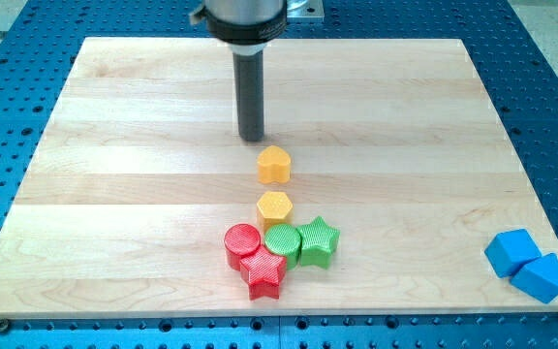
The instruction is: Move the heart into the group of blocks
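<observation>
Ribbed plastic blocks dot the pale wood tabletop [114, 145]: two yellow, two red, two green, two blue. No hand exists; my tip [251, 139] stands just above the yellow heart [274, 165], near the yellow hexagon [274, 207].

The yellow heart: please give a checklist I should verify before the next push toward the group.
1. My tip sits toward the view's top from the yellow heart, slightly left: ok.
2. Tip touching heart: not ok, a gap shows.
3. Heart lines up above the yellow hexagon: ok.
4. Heart joined to group: not ok, apart.
5. Blue blocks out of the path: ok.
</observation>
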`<action>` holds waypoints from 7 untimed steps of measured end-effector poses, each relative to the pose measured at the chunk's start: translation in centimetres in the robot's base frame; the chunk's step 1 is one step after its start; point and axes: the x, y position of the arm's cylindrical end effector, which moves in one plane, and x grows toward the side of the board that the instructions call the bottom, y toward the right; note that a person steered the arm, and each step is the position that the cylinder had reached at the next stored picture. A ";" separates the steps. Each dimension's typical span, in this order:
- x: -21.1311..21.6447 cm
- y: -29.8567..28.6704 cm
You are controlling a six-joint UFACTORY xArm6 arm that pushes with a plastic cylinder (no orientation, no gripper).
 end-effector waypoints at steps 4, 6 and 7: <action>5.7 8.0; 5.7 8.0; 7.4 8.0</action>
